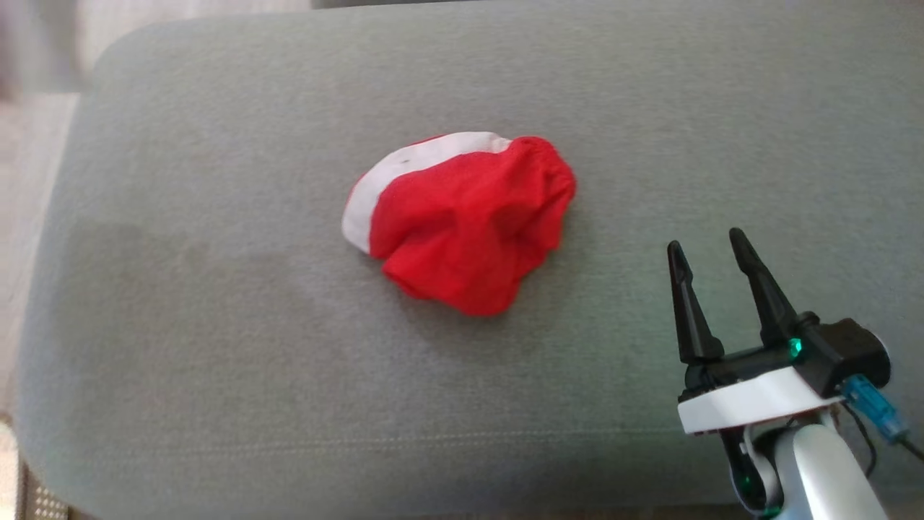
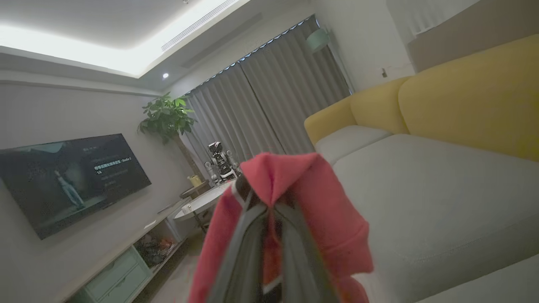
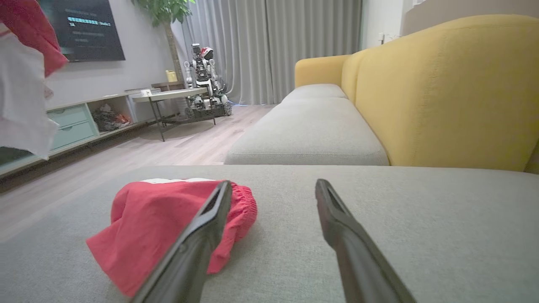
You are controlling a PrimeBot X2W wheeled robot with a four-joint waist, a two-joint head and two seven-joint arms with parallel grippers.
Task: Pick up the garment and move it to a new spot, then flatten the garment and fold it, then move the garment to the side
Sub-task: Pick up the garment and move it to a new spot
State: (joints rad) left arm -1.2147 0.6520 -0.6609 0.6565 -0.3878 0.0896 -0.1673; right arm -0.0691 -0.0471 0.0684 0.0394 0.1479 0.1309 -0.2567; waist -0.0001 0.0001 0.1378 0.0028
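**Grey cushion, one crumpled red garment lying on it, a second cloth held up**

A wide seat cushion (image 1: 216,347) of grey, finely woven fabric is seen from above, its corners rounded and a stitched seam running along the near edge. Near its middle lies the garment (image 1: 462,224), bunched into a rough lump of thin red cloth. A smooth white band is curved along its far left edge, and a gathered, elastic-looking hem is puckered at its far right.

At the near right, apart from the garment, the right gripper (image 1: 706,240) is held above the cushion. Its two long, dark, tapered fingers are spread wide with nothing between them. Through its wrist camera the garment (image 3: 160,227) is seen low on the left, flat against the cushion.

The left gripper (image 2: 269,210) is raised off the cushion. Its fingers are pressed together and a hanging cloth (image 2: 311,210) of soft red fabric is pinched between them and draped over their tips. Whether the tips themselves meet cannot be told, as they are covered. The same hanging cloth (image 3: 21,97), red above and white below, is seen at the upper left of the right wrist view.

Behind the cushions a padded yellow sofa back (image 3: 442,92) is set on the right. Far off, pleated grey curtains (image 2: 269,101), a leafy plant (image 2: 166,115), a wall-mounted television (image 2: 67,181), a round table (image 3: 168,94) and another robot (image 3: 204,80) are placed around a pale wooden floor (image 3: 185,145).
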